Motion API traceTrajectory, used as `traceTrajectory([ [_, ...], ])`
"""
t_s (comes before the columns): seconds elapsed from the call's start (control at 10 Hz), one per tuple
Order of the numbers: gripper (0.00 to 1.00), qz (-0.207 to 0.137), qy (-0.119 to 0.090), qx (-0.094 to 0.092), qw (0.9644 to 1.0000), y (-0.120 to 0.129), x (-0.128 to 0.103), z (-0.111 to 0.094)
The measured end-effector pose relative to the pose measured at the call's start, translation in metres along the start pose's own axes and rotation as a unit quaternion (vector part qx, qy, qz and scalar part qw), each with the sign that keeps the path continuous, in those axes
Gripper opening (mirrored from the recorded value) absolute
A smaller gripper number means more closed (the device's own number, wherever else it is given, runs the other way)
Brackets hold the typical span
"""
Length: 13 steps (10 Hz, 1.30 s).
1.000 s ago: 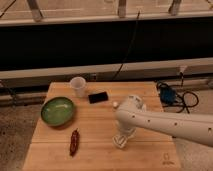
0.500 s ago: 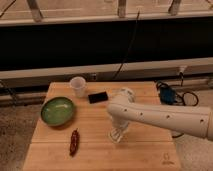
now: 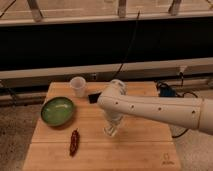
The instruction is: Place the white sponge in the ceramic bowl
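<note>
Gripper [image 3: 112, 129]: pointed down, tip height over table [image 3: 145, 150] cannot tell, mid-board, near ceramic bowl [image 3: 57, 111], on its right in view. Grip state: cannot tell. White sponge: not separable from pale gripper tip; possibly held there. Bowl interior: empty. Judgement: placement not done; transfer to bowl and release remain.

You have dim, warm overhead light: the worktop [image 3: 145, 147] glows orange, the wall [image 3: 75, 45] behind is near black, and the gripper [image 3: 112, 129], over the worktop's middle, shows pale.
</note>
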Motion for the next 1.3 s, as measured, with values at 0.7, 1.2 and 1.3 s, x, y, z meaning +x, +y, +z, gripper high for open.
traceTrajectory([
  [0.7,0.0,-0.032,0.019,-0.003,0.9993,-0.056,-0.015,-0.022],
  [1.2,0.0,-0.077,0.029,0.003,0.9966,-0.111,-0.039,-0.03],
  [1.3,0.0,-0.086,0.03,0.004,0.9958,-0.118,-0.039,-0.031],
])
